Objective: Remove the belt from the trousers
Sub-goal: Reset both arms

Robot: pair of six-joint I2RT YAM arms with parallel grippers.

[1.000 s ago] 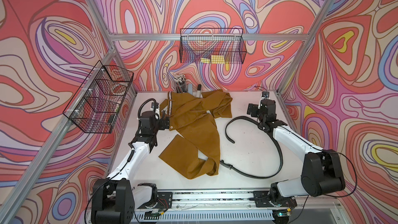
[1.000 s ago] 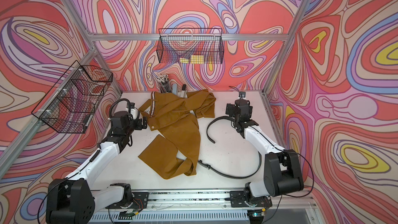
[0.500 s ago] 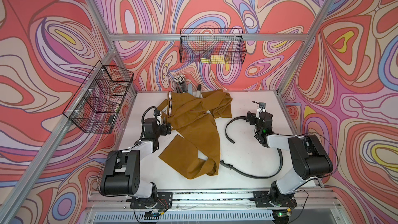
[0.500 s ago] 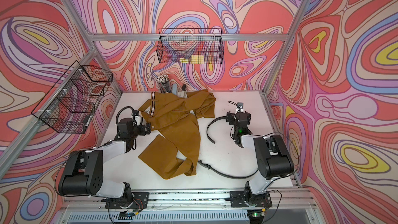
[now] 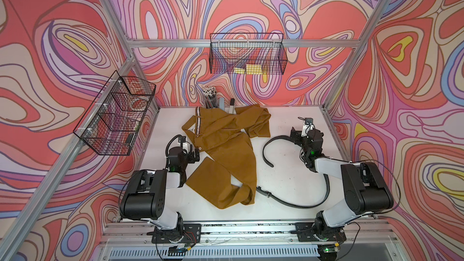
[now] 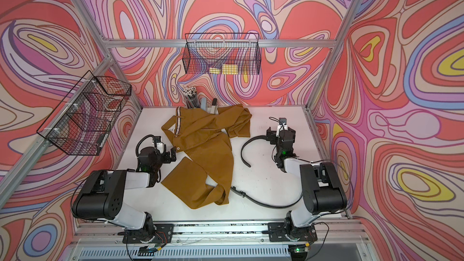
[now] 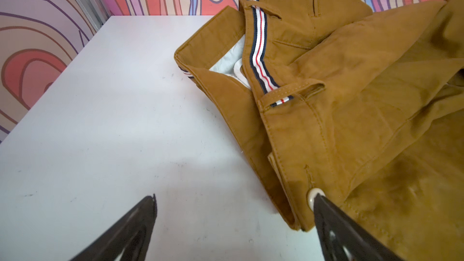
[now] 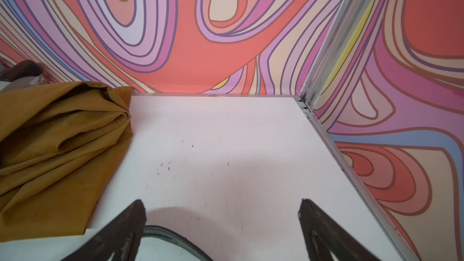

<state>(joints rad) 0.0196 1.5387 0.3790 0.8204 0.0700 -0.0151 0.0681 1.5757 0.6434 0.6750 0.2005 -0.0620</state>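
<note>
Scanning for writing: none legible in any view; the yellow cards (image 5: 247,69) in the rear wire basket (image 5: 273,56) are too small to read.
Top views: in both, the black belt (image 5: 264,151) (image 6: 242,153) lies clear of the crumpled mustard trousers (image 5: 226,151) (image 6: 206,151). It curves over the white tabletop (image 5: 288,171) beside the right arm, buckle end near a trouser cuff.
Left wrist: left gripper (image 7: 233,197) fingers released, empty, one tip by the pale waist button (image 7: 315,194); white-red-navy tape (image 7: 258,46) lines the waistband.
Right wrist: right gripper (image 8: 222,204) fingers released, empty, the belt strap (image 8: 175,237) on the tabletop between them.
</note>
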